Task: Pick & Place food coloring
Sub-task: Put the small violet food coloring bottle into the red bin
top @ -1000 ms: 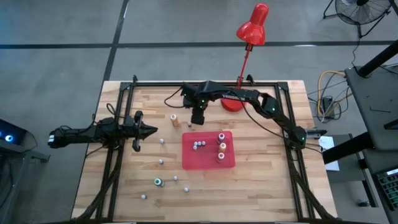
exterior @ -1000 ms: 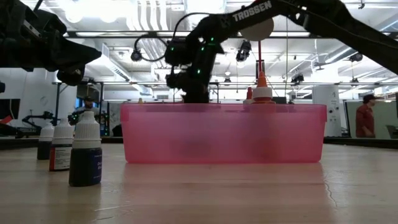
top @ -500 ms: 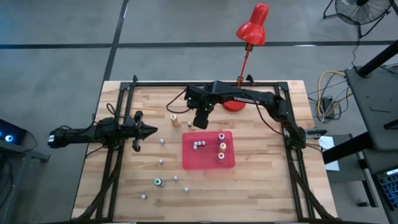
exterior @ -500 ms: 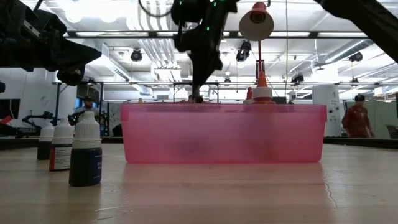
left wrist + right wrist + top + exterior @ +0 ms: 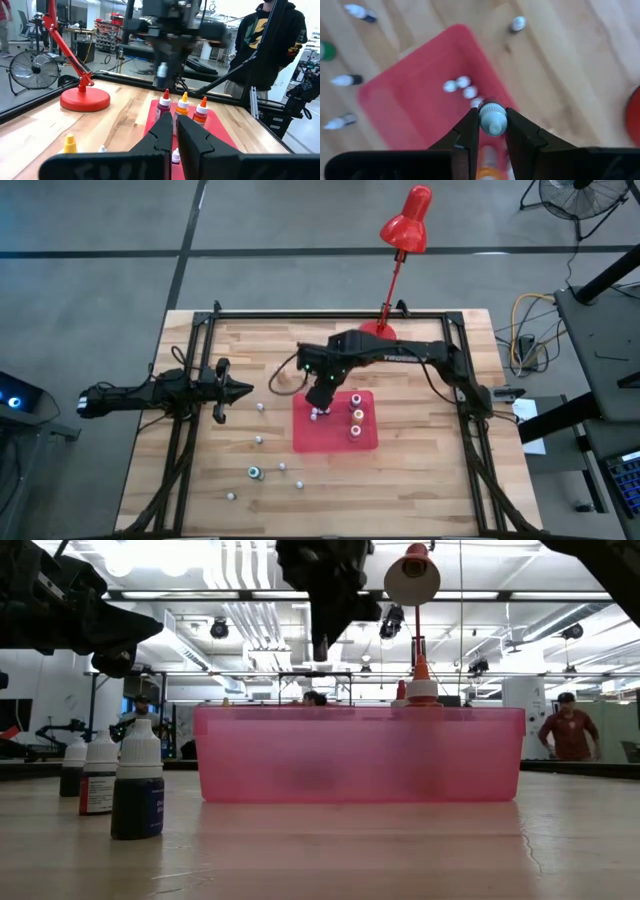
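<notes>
Wooden table: red tray, scattered bottles

Wood-plank desk carries red tray, red lamp base, black frame rails & loose food coloring bottles left of tray.

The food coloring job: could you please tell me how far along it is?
Partly done. Several bottles already stand in the red tray. The right tool holds another small bottle above the tray. Loose bottles remain on the table; the left tool waits shut.
</notes>
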Robot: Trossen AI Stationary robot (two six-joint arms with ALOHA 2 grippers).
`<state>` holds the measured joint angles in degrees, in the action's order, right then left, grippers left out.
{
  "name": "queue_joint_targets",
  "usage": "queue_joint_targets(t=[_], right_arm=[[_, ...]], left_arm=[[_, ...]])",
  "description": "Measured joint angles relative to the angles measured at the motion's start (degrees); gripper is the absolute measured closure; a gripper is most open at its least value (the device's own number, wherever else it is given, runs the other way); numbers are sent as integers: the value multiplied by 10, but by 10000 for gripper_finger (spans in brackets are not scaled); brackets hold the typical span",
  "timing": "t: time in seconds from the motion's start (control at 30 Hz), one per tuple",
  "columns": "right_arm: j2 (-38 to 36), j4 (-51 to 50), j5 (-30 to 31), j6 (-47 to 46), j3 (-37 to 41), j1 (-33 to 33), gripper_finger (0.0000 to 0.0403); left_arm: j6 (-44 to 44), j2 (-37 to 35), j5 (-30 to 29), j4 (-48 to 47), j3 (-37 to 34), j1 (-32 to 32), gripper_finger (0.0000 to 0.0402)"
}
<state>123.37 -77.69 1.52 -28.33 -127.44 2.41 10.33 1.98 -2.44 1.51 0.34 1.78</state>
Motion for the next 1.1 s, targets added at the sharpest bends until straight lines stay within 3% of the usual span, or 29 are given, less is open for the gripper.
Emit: queue_joint_targets(t=[0.43,0.83,1.1], right_arm=[[3,14,25,-149,9,-98,335],[4,102,43,-283,81,-103,335],[5,128,54,-312,140,-103,335]], left_arm=[[0,0,0,0,0,0,402],[0,0,0,0,0,0,402],[0,0,0,0,0,0,402]])
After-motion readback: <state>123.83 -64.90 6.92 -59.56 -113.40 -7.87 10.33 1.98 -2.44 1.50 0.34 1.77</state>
